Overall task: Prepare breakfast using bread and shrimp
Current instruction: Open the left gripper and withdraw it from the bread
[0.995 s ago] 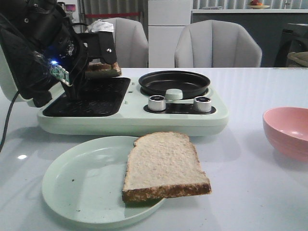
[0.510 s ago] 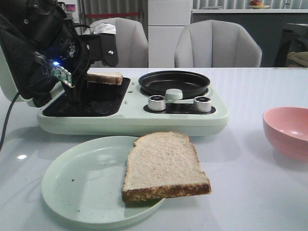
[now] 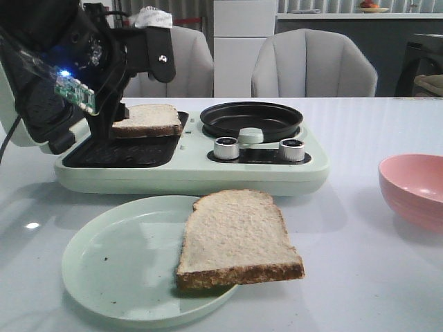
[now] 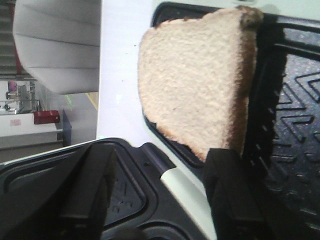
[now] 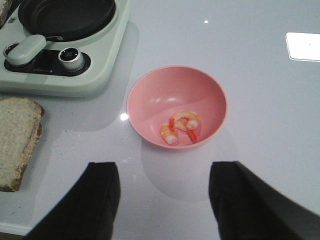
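One bread slice [image 3: 147, 119] lies across the far rim of the sandwich maker's black grill plate [image 3: 124, 149]. In the left wrist view this slice [image 4: 197, 82] sits just beyond my left gripper [image 4: 160, 187], which is open; one finger [image 4: 232, 195] overlaps the slice's near corner. The other bread slice [image 3: 235, 238] rests on the pale green plate [image 3: 104, 263], hanging over its right rim. Orange-pink shrimp [image 5: 180, 126] lie in the pink bowl [image 5: 150, 95]. My right gripper [image 5: 162, 195] hovers open just short of that bowl, holding nothing.
The pale green appliance [image 3: 194, 173] has a round black pan [image 3: 250, 119], a green knob [image 3: 249, 135] and two silver knobs [image 3: 225, 148]. Its open lid [image 3: 31, 117] stands at the left behind my arm. The pink bowl [image 3: 415, 187] sits at the right edge. Two grey chairs [image 3: 315, 66] stand beyond the table.
The bread slice, held up between my left fingers a second ago, has come down onto the grill plate's far rim and lies flatter. My left gripper has let go and lifted slightly.
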Controlling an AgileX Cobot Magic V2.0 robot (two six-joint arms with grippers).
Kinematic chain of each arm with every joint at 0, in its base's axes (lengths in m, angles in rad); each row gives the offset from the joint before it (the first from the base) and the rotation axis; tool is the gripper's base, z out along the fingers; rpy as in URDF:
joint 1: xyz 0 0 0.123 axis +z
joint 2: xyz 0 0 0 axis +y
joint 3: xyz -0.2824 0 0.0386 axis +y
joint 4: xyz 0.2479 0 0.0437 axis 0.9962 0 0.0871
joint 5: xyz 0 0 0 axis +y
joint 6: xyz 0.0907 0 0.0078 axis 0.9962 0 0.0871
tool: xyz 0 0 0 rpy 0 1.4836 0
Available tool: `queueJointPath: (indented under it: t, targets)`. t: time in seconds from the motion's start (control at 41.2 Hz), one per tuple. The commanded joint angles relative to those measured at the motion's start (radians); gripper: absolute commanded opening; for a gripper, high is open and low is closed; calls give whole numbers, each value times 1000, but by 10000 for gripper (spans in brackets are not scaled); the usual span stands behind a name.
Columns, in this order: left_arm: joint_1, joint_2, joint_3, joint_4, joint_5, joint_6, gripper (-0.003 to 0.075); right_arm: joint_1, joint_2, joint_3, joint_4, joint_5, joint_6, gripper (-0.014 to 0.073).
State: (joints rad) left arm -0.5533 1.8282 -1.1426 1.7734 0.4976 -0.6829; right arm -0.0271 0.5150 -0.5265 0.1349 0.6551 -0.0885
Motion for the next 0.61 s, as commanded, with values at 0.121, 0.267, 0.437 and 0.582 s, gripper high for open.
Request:
queueJointPath:
  t: [0.121,0.267,0.437,0.582]
  targets:
    - [-93,-166,-22,-304,203,70,429,1,11,-27,2,-71,-7,507]
    - [-164,-283,-22,-724,259,314,413,1,11,-27,2,-71,-7,507]
    - [-227,-445,-22,-1044,424,352,413,1,11,-27,2,-71,-7,507]
    - [-237,-614,-22,-1356,439,450,413,1,11,-27,2,-71,-7,507]
